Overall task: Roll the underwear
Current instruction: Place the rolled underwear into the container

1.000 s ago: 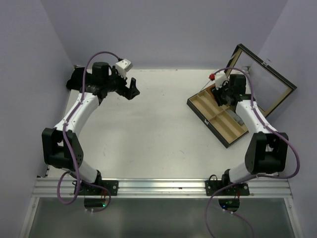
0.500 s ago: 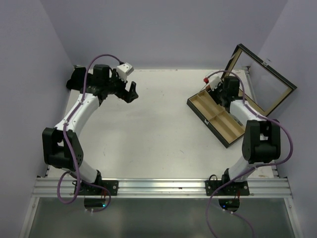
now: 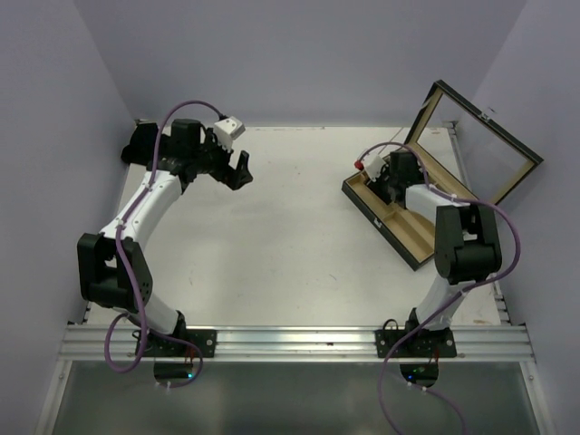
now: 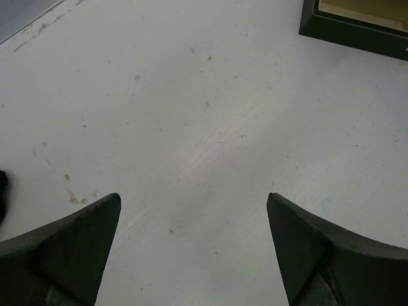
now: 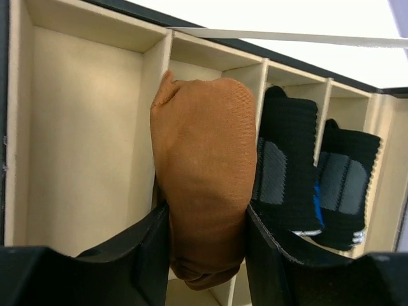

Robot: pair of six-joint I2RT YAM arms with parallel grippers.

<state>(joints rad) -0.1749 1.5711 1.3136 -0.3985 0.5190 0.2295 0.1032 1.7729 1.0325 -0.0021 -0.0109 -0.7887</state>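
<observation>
The right gripper [image 5: 207,245] is part closed on the rust-orange underwear [image 5: 204,172], a dark finger pressed against each side of the soft rolled bundle; the roll stands roughly upright between the fingers, its rounded top poking above them; seen from the wrist it sits across the divider between the wide left-hand compartment and the narrower one next to it, and I cannot tell whether it touches the floor of the wooden box [image 5: 83,134]; just to its right two dark rolls [image 5: 287,166] with grey panels stand one to a compartment, side by side; from above, the right gripper [image 3: 381,177] hangs over the far-left end of the wooden box [image 3: 403,243], whose glass lid [image 3: 480,145] is propped open behind it on the right side of the table [image 3: 290,245]; the left gripper [image 3: 237,169] hovers over the far-left part of the table, well apart from the box; its fingers [image 4: 76,236] are spread as wide as they go, holding nothing, with only scuffed white tabletop between them
</observation>
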